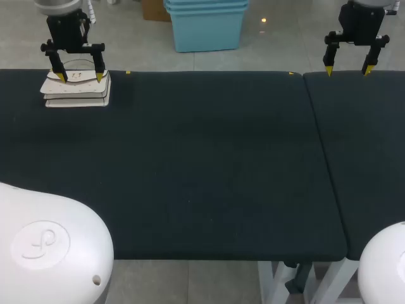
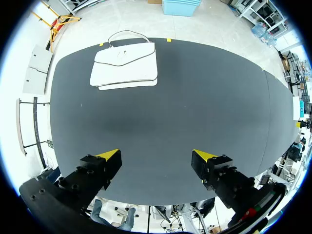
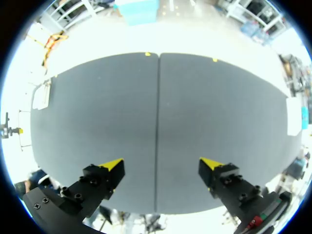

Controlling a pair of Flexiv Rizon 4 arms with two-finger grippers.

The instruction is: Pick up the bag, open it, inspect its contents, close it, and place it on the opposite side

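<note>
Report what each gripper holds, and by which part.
Nothing. The left gripper and the right gripper are both open and empty; the white bag lies untouched on the table.

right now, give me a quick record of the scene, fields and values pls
bag: white, lying flat, flap closed, handle toward the table's far edge, at the far left corner
left gripper: open, empty, clear of the bag, which lies ahead of it
right gripper: open, empty, above the table near the seam
table: dark top, two sections, seam right of the middle
task stage: bag not yet picked up
</note>
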